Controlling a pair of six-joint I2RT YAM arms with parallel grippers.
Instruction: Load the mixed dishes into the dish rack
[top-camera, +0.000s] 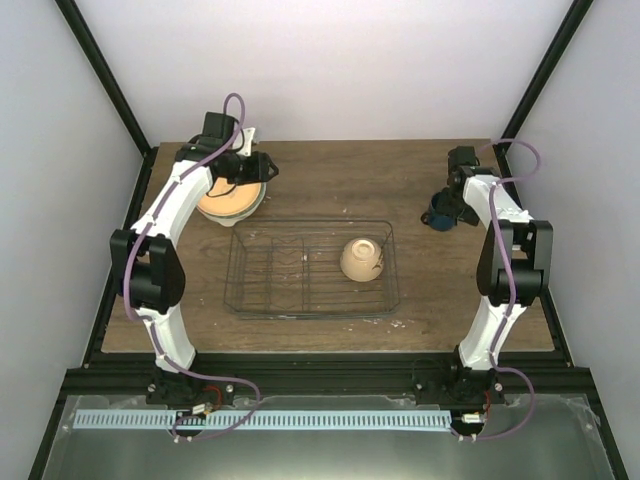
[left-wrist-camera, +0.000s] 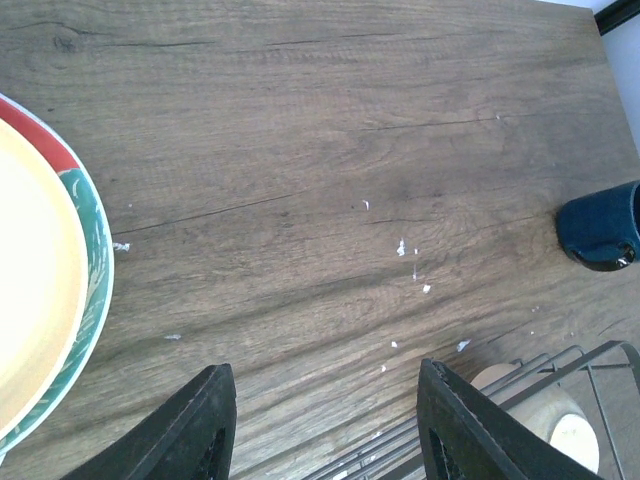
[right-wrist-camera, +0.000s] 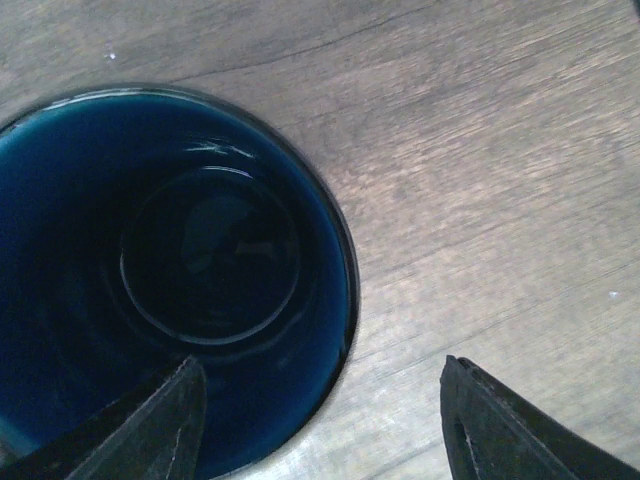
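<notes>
showed a wire dish rack (top-camera: 270, 285) at the centre of the worktop (top-camera: 330, 180), cream bowl (top-camera: 361, 258) inside toward its 3 o'clock end. placed stacked plates (top-camera: 235, 202) at the rack's 10 o'clock, dark blue mug (top-camera: 438, 213) at 2 o'clock. caught left fingers (left-wrist-camera: 200, 430) apart and empty over bare wood, right fingers (right-wrist-camera: 500, 430) apart, straddling the mug's rim.

One rack (top-camera: 270, 275) sat mid-table, with one bowl (top-camera: 362, 258) inside it at 3 o'clock. One mug (top-camera: 437, 217) stood at 2 o'clock. At 10 o'clock, two plates showed for certain: a yellow plate (left-wrist-camera: 30, 300) on a red-teal plate (left-wrist-camera: 95, 260).
</notes>
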